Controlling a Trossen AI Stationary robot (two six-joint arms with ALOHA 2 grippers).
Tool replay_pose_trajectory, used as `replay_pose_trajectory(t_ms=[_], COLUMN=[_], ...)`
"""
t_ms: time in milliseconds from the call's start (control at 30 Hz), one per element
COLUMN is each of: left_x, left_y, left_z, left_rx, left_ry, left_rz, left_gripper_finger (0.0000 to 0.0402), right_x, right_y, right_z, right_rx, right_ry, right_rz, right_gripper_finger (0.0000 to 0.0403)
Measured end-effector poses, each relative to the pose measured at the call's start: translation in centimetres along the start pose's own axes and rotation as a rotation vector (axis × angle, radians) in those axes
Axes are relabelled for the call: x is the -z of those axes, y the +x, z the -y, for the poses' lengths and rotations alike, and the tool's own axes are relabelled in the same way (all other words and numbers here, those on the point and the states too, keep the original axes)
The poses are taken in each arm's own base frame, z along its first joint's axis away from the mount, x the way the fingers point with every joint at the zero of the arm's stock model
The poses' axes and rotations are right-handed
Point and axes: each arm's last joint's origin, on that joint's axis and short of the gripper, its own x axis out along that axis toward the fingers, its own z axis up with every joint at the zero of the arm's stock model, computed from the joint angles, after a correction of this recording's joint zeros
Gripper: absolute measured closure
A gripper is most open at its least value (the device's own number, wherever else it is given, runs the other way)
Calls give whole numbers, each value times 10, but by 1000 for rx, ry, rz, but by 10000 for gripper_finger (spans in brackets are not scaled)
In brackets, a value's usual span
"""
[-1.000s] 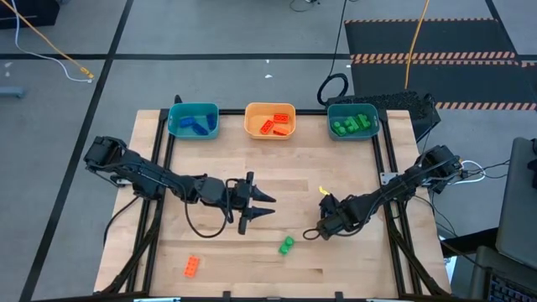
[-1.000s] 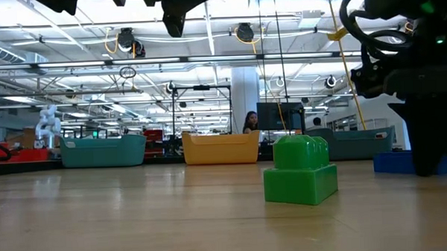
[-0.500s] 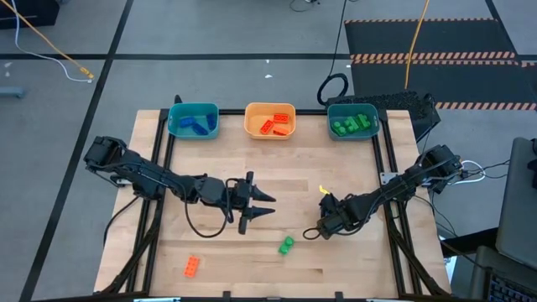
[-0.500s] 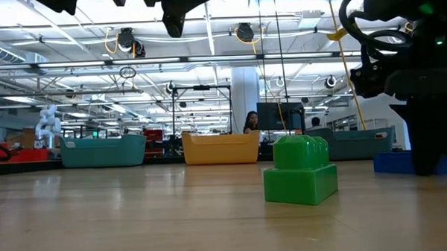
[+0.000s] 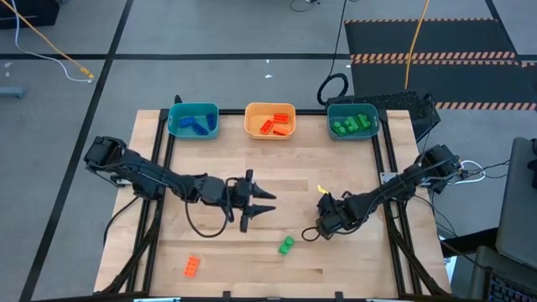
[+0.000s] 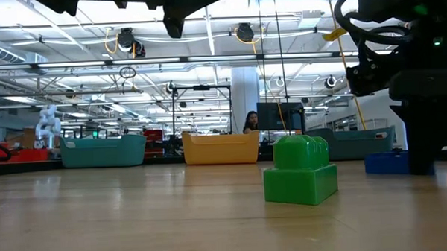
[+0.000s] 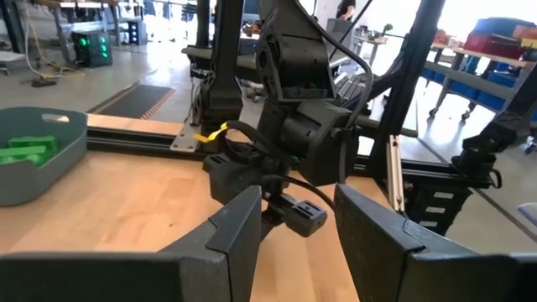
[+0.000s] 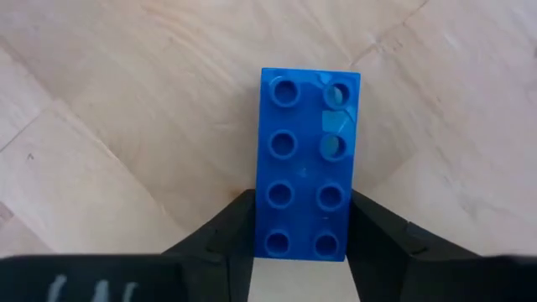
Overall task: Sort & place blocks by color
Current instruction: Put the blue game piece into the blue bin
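A blue block [image 8: 307,164] is gripped between the right gripper's [image 8: 299,220] fingers low over the desk [image 5: 294,168]. The left gripper's [image 5: 262,204] fingers are held spread, empty.

3 trays along the far edge of the wooden table [image 5: 277,172]: orange tray [image 5: 270,110] central, teal tray [image 5: 193,109] and darker teal tray [image 5: 352,111] flanking it.

Three trays along the far edge of the bench [image 5: 252,168]: one teal tray [image 5: 193,120] with blue blocks [image 5: 195,125], three as far as visible; one orange tray [image 5: 270,120] with orange-red blocks [image 5: 274,126]; one darker teal tray [image 5: 352,121] with green blocks [image 5: 351,125], number unclear. Three loose blocks: one green block [image 5: 286,245], one orange-red block [image 5: 192,267], one blue block [image 8: 305,188]. Two hands: left hand [image 5: 267,203], right hand [image 5: 315,230].
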Motion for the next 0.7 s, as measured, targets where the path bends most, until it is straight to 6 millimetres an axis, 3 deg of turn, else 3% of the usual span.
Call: replay_pose_trajectory(t_ms=[333, 700], left_x=[0, 0], left_y=[0, 0], left_z=[1, -2], left_rx=[14, 4], left_ry=[19, 68], left_rz=[-3, -3], left_gripper_finger=[249, 249], right_x=[-3, -26], right_y=[0, 3], right_z=[-3, -7], right_rx=[-12, -64], right_ry=[-100, -290], right_rz=[78, 204], right_gripper_finger=[260, 264])
